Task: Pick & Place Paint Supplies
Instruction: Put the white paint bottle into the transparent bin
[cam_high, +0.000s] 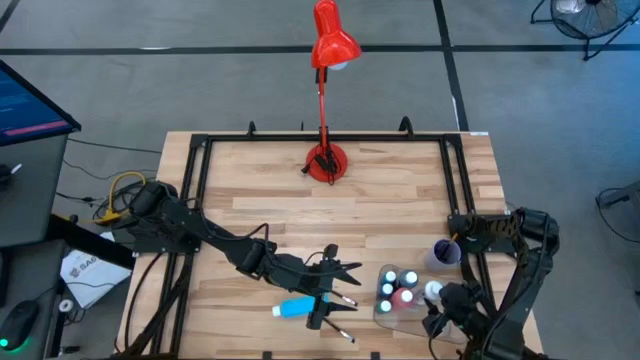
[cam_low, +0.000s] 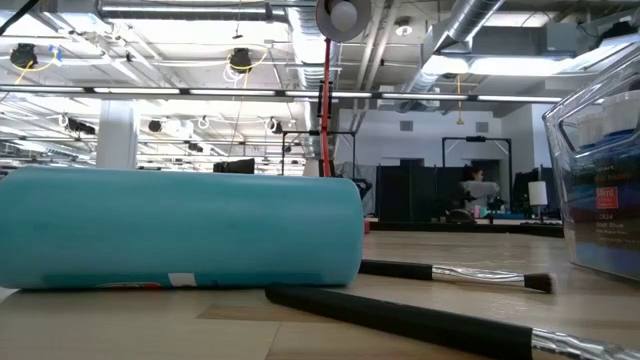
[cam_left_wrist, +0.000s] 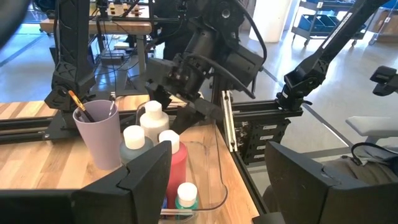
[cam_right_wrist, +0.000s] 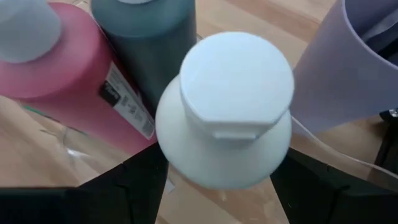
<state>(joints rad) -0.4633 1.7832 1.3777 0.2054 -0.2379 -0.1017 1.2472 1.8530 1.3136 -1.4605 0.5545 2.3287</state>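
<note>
A clear tray at the table's near right holds several white-capped bottles: a pink-red one, a dark teal one and a white one. My right gripper is open above the tray, pointing down, with one finger on either side of the white bottle. A teal tube lies on its side near the table's front edge, with two dark brushes beside it. My left gripper hovers open over the table's middle, just beyond the tube, with nothing in it. My right gripper's fingers stand on either side of the white bottle's body, coming from above and slanting down. I cannot tell whether they touch it. The bottle stands upright in the tray.
A lilac cup with brushes in it stands just beyond the tray. A red desk lamp stands at the far middle of the table. Black frame rails run along the table's left, right and far edges.
</note>
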